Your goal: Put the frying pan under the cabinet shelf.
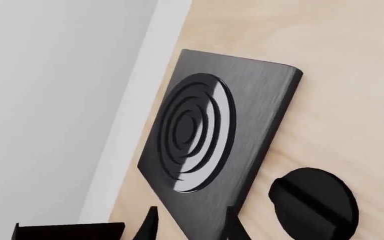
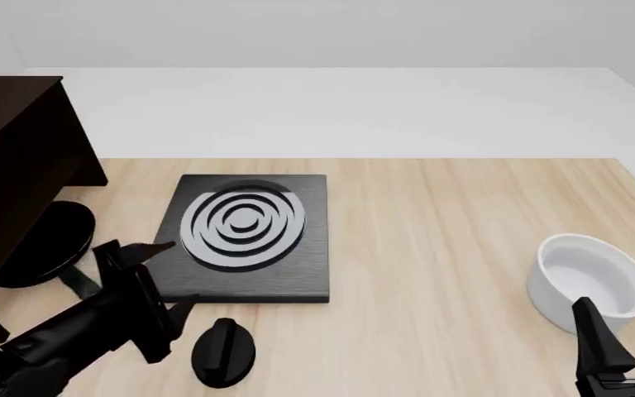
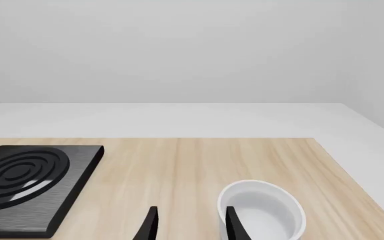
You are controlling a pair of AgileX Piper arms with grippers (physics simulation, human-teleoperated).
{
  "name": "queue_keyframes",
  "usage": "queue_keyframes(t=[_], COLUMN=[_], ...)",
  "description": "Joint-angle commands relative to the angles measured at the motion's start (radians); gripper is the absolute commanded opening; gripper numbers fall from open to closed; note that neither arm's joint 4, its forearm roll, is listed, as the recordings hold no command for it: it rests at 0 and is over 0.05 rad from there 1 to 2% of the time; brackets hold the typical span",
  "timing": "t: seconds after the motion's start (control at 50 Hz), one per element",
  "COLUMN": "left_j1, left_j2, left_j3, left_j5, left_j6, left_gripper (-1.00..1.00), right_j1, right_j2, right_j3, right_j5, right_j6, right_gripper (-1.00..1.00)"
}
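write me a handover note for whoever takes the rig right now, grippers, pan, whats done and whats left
Left gripper: fingers open, holding nothing, hovering by the stove near the cabinet.
Right gripper: fingers open, empty, beside the white bowl.
Frying pan: on the table at the recess of the cabinet shelf, free of both grippers. How far in it sits cannot be told from here.
Done: the pan looks placed and released.
Left: check that the pan is fully under the top board and nudge it in if not, then park the arms. Mind the round black disc near the left arm.
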Motion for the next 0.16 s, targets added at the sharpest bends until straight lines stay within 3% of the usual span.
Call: queue_keyframes(t=[0.02, 0.16], left_j1=[-0.052, -0.090], left_j2=[0.016, 0.018], left_j3=[-0.023, -0.040], left_j5=[0.011, 0.027], left_j6=[-0.029, -0.062], left_gripper=[1.00, 1.00], right_j1=[0.000, 0.000], right_j2=[0.000, 0.000], right_j3=[0.000, 0.000], right_j5=[0.000, 0.000], right_j6=[0.000, 0.000], right_gripper=[1.00, 1.00])
